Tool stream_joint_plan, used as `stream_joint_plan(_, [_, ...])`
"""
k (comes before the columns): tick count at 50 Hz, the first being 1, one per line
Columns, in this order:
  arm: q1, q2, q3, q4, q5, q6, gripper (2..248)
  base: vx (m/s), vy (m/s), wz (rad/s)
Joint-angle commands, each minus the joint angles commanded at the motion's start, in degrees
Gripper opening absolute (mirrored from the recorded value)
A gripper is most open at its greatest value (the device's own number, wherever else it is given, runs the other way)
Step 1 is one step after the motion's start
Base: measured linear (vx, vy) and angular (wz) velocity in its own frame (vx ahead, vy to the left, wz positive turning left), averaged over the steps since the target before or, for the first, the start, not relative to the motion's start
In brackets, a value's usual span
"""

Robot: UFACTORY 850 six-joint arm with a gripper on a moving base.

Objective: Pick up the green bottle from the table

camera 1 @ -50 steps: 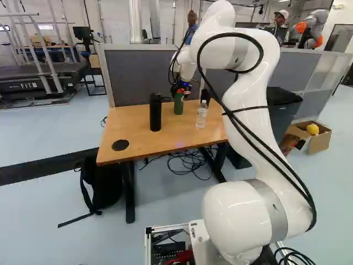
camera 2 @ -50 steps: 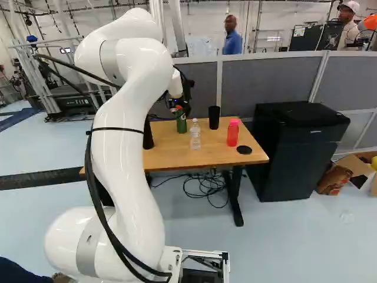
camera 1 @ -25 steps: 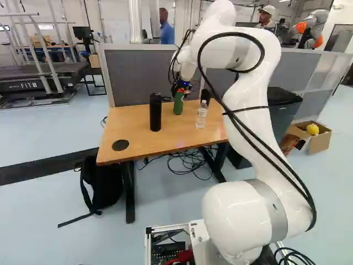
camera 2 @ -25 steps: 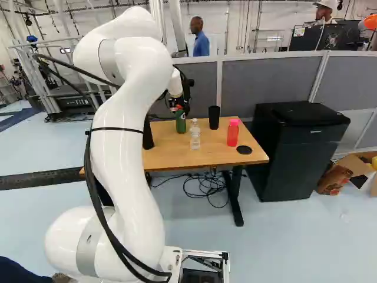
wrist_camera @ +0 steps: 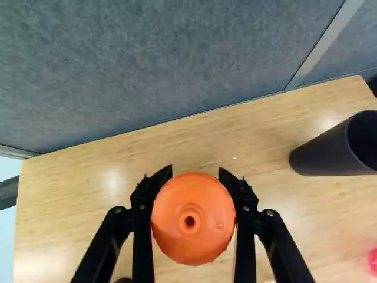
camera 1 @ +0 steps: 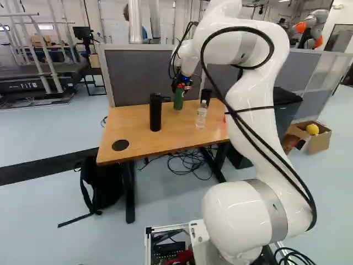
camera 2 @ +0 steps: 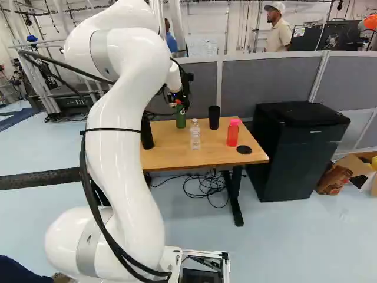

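You have one counter [camera 1: 140, 144] in the middle of both base views. Toward its far side, your end effector [camera 1: 182, 84] grips the one green bottle [camera 1: 178, 100] by its orange cap [wrist_camera: 193, 206]. One pink bottle [camera 2: 232, 133], upper right, shows in the right base view, and just barely in the left.

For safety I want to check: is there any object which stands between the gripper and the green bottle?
Nothing visible does: the gripper touches the orange cap of the green bottle with both fingers, from opposite sides. The black tumbler and clear bottle stand off to the side, not between them.
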Motion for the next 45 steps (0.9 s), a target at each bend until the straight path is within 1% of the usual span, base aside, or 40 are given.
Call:
stream_joint_plan(18, [0.0,2.6,0.9,0.0,0.0,0.0,122,0.000,0.000,0.000])
stream_joint_plan(45, [0.0,7.6,3.7,0.0,0.0,0.0,122,0.000,0.000,0.000])
